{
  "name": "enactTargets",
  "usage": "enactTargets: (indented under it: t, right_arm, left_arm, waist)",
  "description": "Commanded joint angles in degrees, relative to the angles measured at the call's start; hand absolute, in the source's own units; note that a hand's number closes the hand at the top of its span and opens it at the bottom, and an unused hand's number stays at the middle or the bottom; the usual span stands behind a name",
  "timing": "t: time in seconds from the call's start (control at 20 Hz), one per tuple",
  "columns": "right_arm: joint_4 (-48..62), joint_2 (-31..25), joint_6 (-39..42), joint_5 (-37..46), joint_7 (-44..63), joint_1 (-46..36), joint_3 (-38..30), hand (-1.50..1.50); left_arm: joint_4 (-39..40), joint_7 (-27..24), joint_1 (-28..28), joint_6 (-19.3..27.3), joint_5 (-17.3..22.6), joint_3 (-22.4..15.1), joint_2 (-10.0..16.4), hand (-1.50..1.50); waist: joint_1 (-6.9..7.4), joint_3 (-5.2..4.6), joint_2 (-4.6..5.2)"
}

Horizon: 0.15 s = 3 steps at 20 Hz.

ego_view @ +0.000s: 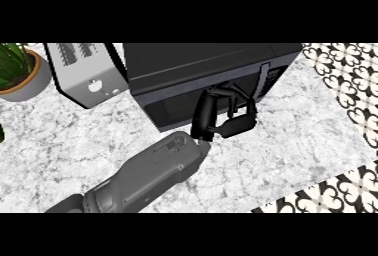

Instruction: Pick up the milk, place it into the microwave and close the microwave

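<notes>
**Head view: left hand [226,120] at the front of the microwave [199,60]**

You are looking steeply down at a marbled white table [295,145]. The black microwave stands at its far side, front face turned toward you and slightly to the right. Its door looks flush with the body, and a pale vertical handle shows near its right edge.

Your left forearm [148,175] comes in from the lower left and slants up to the microwave. The hand sits right against the door's front, left of the handle. It is black on black, so you cannot tell whether it is open or closed.

The milk is hidden from you in this view.

A grey slotted appliance [85,75] stands just left of the microwave. A potted plant [18,70] stands further left at the edge. Black-and-white patterned tiles [347,75] run along the table's right side.
</notes>
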Motion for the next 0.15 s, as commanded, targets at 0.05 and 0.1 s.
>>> enactTargets:
  t: [0.05, 0.1]
  right_arm:
    - [-1.0, -0.2, 0.1, -0.4, 0.5, 0.5, 0.5, -1.5]
    - [-0.6, -0.8, 0.1, -0.7, 0.6, 0.1, -0.1, -1.5]
  left_arm:
    - [6.9, -0.1, -2.5, 0.0, 2.2, 4.2, 0.0, 1.5]
    - [6.7, -0.6, -2.4, 0.0, 2.5, 3.9, 0.0, 1.5]
  waist:
    - [-0.34, -0.11, 0.74]
    - [-0.19, -0.12, 0.83]
